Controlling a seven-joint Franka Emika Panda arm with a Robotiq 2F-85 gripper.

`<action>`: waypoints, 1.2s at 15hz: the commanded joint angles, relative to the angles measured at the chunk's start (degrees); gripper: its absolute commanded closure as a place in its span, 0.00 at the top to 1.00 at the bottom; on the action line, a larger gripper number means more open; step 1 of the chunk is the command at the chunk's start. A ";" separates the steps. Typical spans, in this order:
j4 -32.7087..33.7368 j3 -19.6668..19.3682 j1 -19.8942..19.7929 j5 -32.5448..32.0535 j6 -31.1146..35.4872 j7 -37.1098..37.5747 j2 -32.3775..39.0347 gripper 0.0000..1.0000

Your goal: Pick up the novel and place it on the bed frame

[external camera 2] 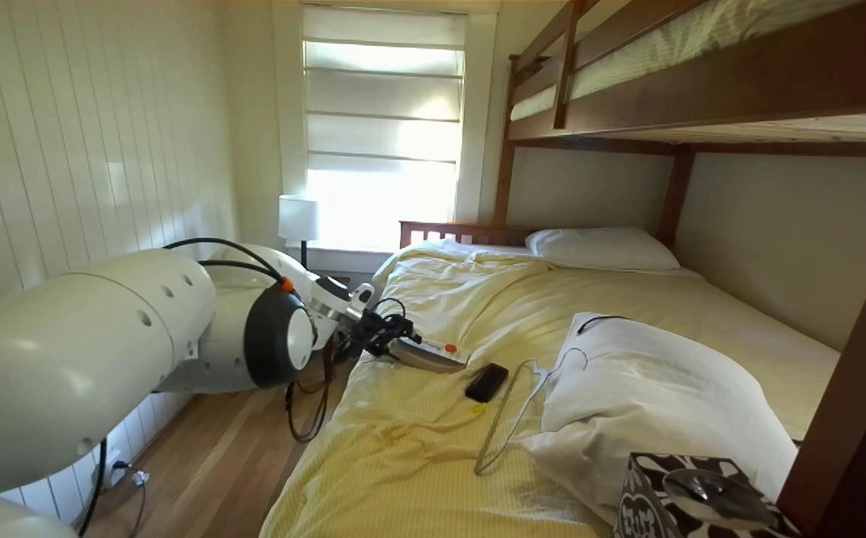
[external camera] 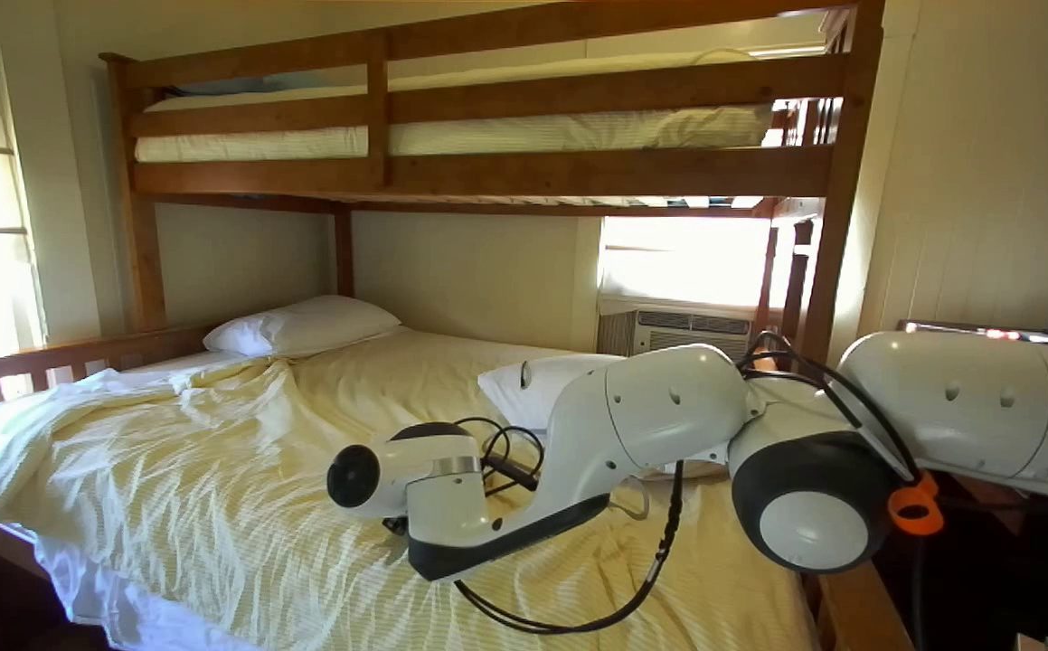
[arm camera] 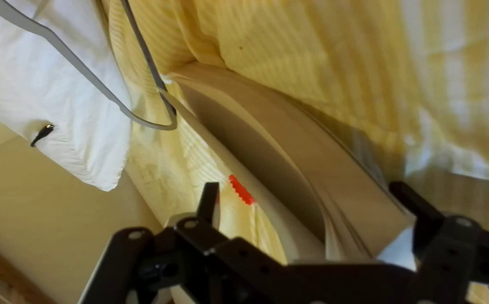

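My gripper [arm camera: 309, 194] has its two fingers [arm camera: 207, 202] wide apart, and the novel [arm camera: 316, 147] is in the space between them. I can see yellow bedding [arm camera: 312, 55] between one finger and the front cover, the side with the red patch [arm camera: 241, 190], so I don't think I have hold of it. The other finger is close to the back of the novel, but I can't tell if it touches.

I think the gripper is tipped sideways, low over the bedding, so one finger goes over the novel and one goes under. The bedding looks soft, so the low finger can likely push down into it a bit. The pages are spread, with a dark gap under the front cover. If I pinch just that cover, the rest might flop down, so I'd want every page between my fingers before I squeeze.

Past the far end of the novel from my gripper is a hanger [arm camera: 52, 37], and a small dark thing [external camera 2: 486, 382] lies near there too. I'd lift straight up so I don't drag them.

The bed frame [external camera: 605, 172] has long rails high above my gripper. The novel isn't on that wood, so the putting part is left to do.
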 commanded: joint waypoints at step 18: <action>5.79 0.40 -1.68 4.91 9.46 8.54 -2.98 0.06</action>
